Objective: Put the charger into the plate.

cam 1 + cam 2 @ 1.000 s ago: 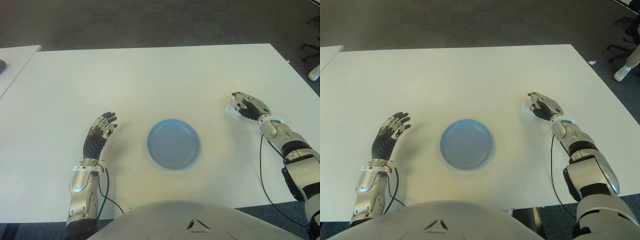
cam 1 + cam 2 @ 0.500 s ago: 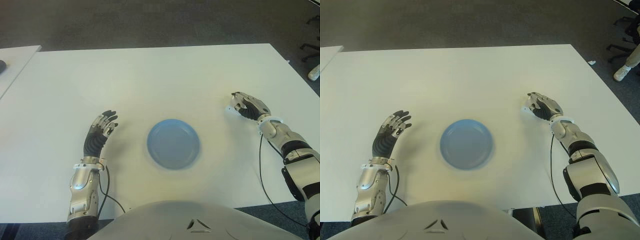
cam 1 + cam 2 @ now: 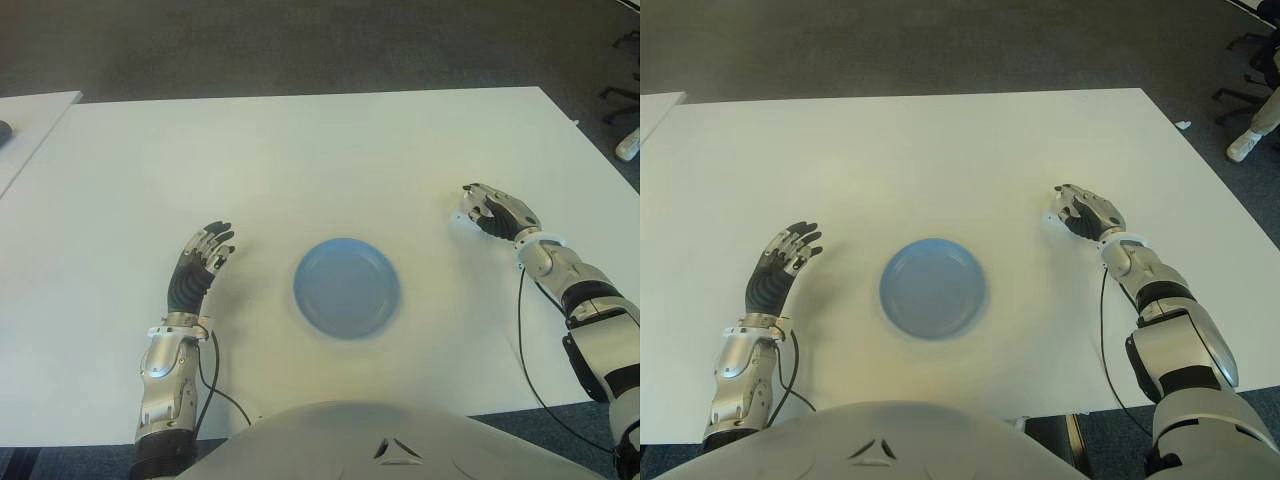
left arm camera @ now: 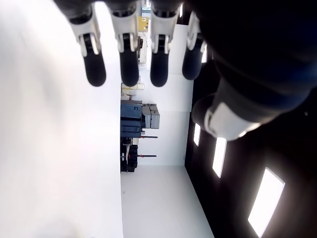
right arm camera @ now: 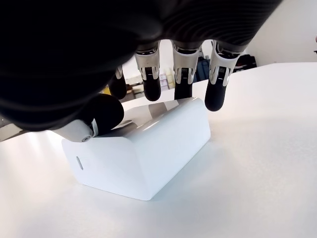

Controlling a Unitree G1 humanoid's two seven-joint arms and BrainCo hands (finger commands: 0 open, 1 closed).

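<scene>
Right hand open over the charger, well to the right of the plate

The right hand (image 5: 163,64) arches over the white charger (image 5: 143,148), thumb against one side and fingertips (image 5: 216,96) curled down beside the opposite edge; whether they already press it I cannot tell, and the block sits flat on the white table (image 5: 257,163). The charger looks like a small rigid plastic brick with rounded corners and a glossy skin, probably light but slippery, so pinching across its two broad faces seems safest. The blue plate (image 3: 346,287), shallow, round and empty, lies well apart toward the middle. The left hand (image 3: 202,262) shows left of the plate, fingers relaxed and holding nothing.
</scene>
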